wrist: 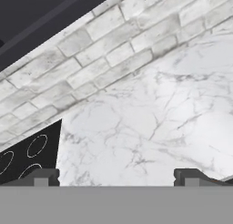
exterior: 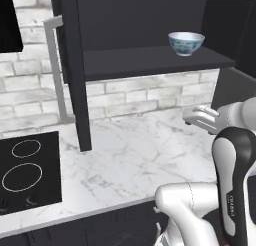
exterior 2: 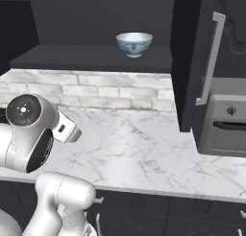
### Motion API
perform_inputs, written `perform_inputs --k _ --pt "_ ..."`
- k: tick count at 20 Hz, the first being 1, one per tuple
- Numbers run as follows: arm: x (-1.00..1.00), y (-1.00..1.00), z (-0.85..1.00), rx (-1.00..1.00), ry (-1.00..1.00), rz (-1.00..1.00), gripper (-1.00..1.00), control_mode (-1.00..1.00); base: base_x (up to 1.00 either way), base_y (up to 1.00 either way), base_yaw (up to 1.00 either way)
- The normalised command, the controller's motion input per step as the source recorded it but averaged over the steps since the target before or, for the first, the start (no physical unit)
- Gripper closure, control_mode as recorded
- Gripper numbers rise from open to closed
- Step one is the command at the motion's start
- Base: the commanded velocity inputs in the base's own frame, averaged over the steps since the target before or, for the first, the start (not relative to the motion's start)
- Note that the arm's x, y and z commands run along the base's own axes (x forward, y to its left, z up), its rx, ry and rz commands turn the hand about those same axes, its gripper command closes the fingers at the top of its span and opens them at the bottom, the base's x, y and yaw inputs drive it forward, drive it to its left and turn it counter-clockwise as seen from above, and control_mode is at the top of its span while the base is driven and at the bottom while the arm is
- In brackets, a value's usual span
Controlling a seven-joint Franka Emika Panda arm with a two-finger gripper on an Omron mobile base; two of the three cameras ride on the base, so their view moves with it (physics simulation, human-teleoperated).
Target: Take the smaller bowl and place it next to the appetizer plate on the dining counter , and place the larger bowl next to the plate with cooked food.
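Smaller bowl [exterior: 186, 42], pale blue with a white inside, stands upright on the dark shelf [exterior: 150, 60] of the open cabinet, above the white brick wall [exterior: 130, 92]. Going left to right along the marble surface [exterior: 130, 160] below: the black cooktop [exterior: 27, 172], the cabinet's dark post, then bare marble. The gripper [wrist: 116, 177] hangs over that surface, well below the bowl, jaws wide apart and holding nothing.

Bare marble counter [exterior: 135, 155] below, open cabinet doors [exterior: 75, 70] flanking the shelf [exterior: 150, 60]
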Motion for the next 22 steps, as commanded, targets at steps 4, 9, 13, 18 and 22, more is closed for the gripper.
perform_inputs --k 4,9,13,18,22 --pt "0.0 0.0 0.0 0.0 0.0 0.0 -1.0 1.0 0.64 -0.1 0.32" --pt "0.13 0.0 0.0 0.0 0.0 0.13 -1.0 -1.0 0.21 -0.01 0.22" --pt "0.12 -0.11 0.09 0.06 -0.03 -0.01 -1.0 -1.0 0.0 0.0 0.0" --pt "0.0 0.17 0.26 0.09 -0.25 -0.65 -1.0 -1.0 0.0 0.0 0.0" --pt "0.02 0.0 0.33 0.2 -0.13 -0.73 -1.0 -1.0 0.0 0.0 0.0"
